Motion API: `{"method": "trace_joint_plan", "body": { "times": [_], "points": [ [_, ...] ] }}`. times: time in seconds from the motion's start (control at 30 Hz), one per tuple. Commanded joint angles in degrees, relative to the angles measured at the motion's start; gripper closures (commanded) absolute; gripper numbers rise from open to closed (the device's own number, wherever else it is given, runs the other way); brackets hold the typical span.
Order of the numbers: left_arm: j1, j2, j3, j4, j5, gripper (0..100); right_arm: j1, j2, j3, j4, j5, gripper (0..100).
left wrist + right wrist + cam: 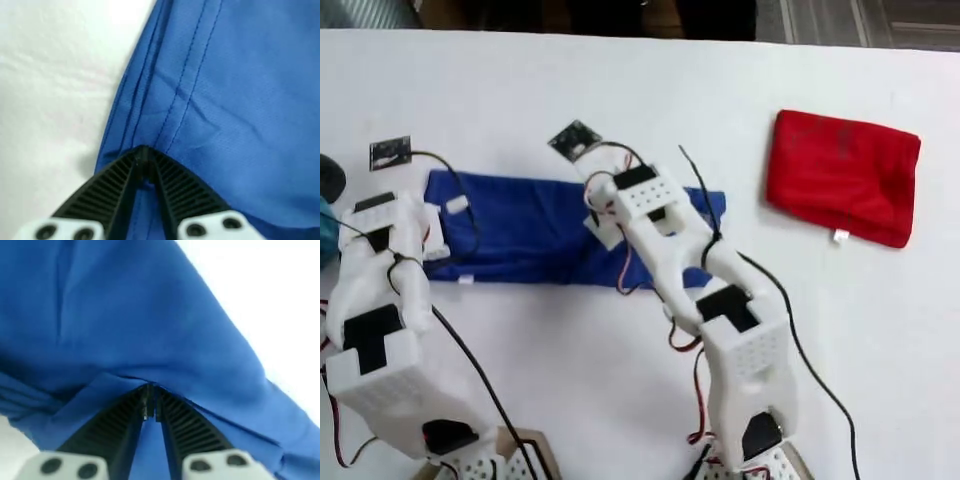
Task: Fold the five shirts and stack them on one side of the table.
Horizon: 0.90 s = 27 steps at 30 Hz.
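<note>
Blue shirt (520,225) pinched by left end effector (144,154) at its hem, by right end effector (150,390); red shirt (842,175) well apart.

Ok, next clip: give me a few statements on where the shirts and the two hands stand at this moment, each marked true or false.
1. The left hand is shut on the blue shirt. True.
2. The red shirt lies folded on the table. True.
3. The right hand hangs open over the red shirt. False: it is shut on the blue shirt.
4. The blue shirt is stacked on the red shirt. False: the two lie apart, with bare table between them.
</note>
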Motion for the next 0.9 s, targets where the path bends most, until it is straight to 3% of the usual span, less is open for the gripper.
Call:
{"method": "trace_joint_plan", "body": {
  "times": [0.0,0.17,0.33,0.43,0.57,0.8,0.87],
  "points": [
    [0.97,-1.14,0.13,-1.23,0.18,97,-0.04,-0.84,-6.33,4.44,-0.18,97.8],
    [0.97,-1.14,0.13,-1.23,0.18,97,1.01,-8.66,-10.99,11.74,-0.18,97.8],
    [0.97,-1.14,0.13,-1.23,0.18,97,5.49,-20.00,-6.77,16.75,-0.18,97.8],
    [0.97,-1.14,0.04,-1.23,0.18,97,9.10,-28.70,3.34,16.75,1.05,97.8],
    [1.05,-1.32,-1.45,-0.53,0.18,97,12.62,-40.48,25.58,7.60,3.60,97.8],
    [0.79,-5.10,-17.19,12.57,-0.35,97,21.67,-56.57,54.07,-2.24,3.96,97.8],
    [0.79,-4.92,-22.90,15.65,-4.13,95,25.45,-60.09,57.85,-2.15,3.96,97.8]
  ]
}}
